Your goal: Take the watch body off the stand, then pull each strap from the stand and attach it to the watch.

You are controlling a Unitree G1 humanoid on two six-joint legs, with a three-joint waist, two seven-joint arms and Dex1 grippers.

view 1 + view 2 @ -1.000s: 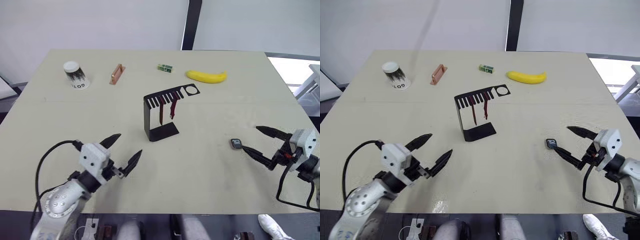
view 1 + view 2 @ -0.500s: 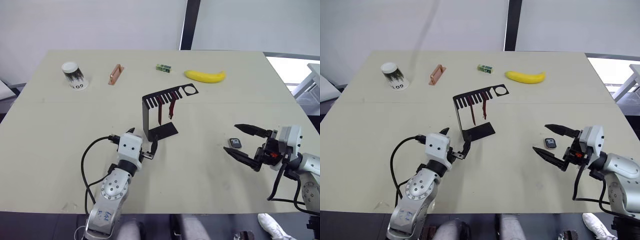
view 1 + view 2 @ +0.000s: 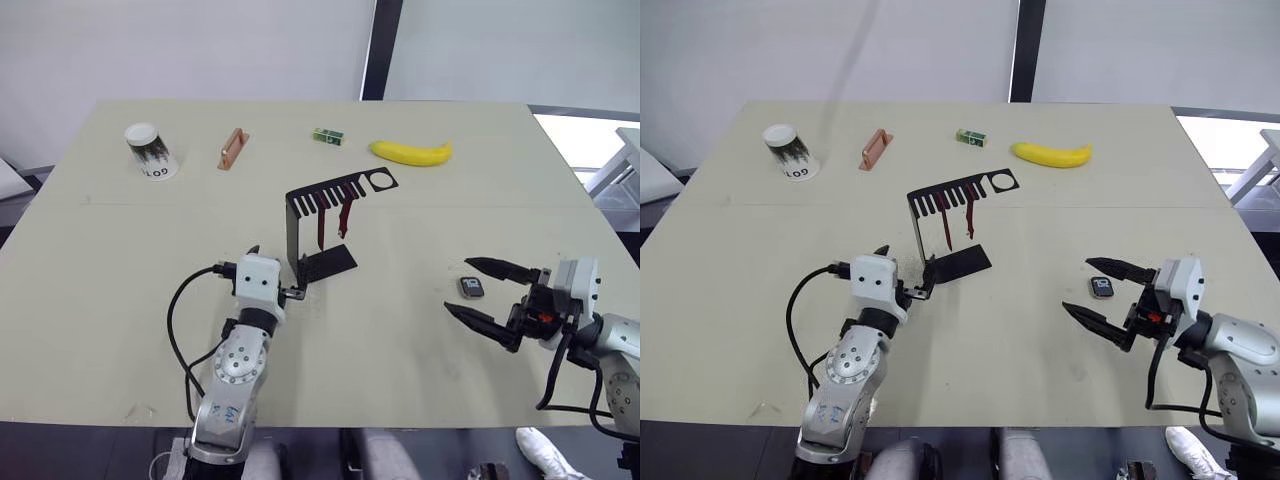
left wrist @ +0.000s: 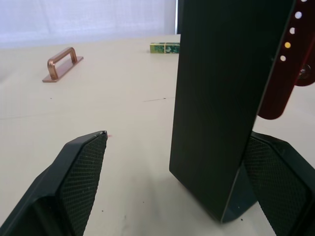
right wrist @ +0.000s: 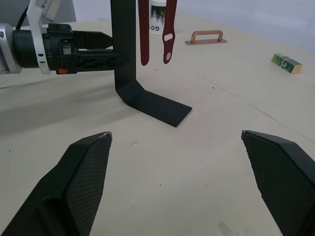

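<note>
The black stand (image 3: 318, 228) rises at mid table, and two dark red straps (image 3: 345, 214) hang from its slotted top. My left gripper (image 3: 277, 271) is open at the foot of the stand. In the left wrist view its fingers (image 4: 81, 172) straddle the upright (image 4: 216, 98), with a gap on one side, and a strap (image 4: 280, 73) hangs beyond. The watch body (image 3: 471, 287) lies flat on the table to the right. My right gripper (image 3: 460, 287) is open, above the table near the watch body.
Along the table's far side stand a paper cup (image 3: 146, 149), an orange-brown handle piece (image 3: 232, 148), a small green box (image 3: 329, 136) and a banana (image 3: 412, 152). The table's near edge runs just behind both arms.
My left gripper has come forward and right to the foot of the stand. My right gripper has slid left, and the watch body now lies lower than its fingers.
</note>
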